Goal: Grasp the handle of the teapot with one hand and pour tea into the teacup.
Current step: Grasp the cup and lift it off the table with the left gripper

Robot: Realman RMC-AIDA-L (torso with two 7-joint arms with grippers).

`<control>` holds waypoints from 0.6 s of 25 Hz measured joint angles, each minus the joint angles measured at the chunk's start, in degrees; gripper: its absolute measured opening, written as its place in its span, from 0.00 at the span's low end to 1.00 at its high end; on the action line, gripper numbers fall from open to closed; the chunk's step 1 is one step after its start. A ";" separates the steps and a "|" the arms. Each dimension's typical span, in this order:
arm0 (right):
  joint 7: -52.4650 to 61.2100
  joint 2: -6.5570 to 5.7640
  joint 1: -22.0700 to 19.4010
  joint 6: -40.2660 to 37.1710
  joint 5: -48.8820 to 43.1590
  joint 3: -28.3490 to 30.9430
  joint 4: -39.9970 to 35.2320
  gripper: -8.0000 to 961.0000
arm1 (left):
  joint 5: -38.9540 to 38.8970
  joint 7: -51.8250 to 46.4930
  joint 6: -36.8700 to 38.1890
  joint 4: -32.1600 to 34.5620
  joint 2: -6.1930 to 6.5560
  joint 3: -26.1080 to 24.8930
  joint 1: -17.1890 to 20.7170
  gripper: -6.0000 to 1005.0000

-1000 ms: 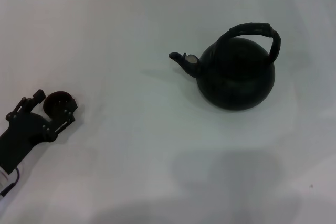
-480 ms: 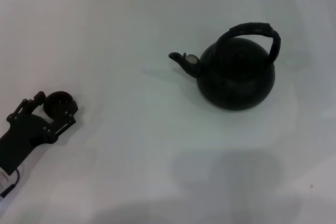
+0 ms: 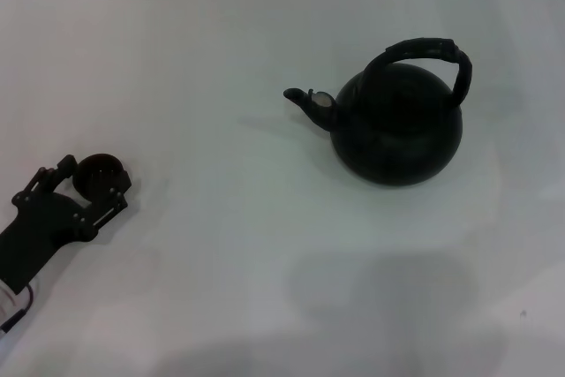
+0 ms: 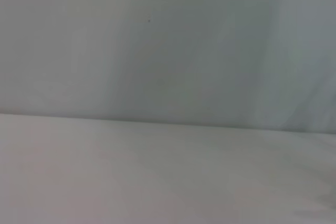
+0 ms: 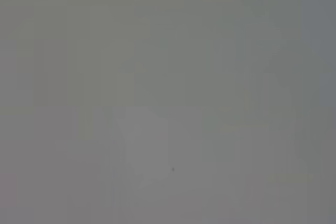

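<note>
Left gripper shifted slightly — jaws flanking teacup, teapot apart.

A white table carries the teapot and teacup, well apart.

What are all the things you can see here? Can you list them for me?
teapot: one, black, standing on the right side of the table, spout toward the left.
handle: one, black, arched over the teapot's top.
teacup: one, dark brown, near the left edge, between the left tool's fingers.
table: one, white, under everything.
left tool: one, black, at the lower left, around the teacup.
right tool: not in view.
</note>
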 joint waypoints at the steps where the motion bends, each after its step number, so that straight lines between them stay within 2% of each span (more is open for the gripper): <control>1: 0.00 0.00 0.00 0.00 0.00 0.00 0.00 0.91 | 0.00 0.00 0.02 0.00 0.00 0.00 -0.04 0.88; 15: 0.00 0.00 -0.09 -0.12 0.00 0.00 -0.54 0.91 | 1.29 0.00 2.16 0.04 0.00 0.00 -1.47 0.88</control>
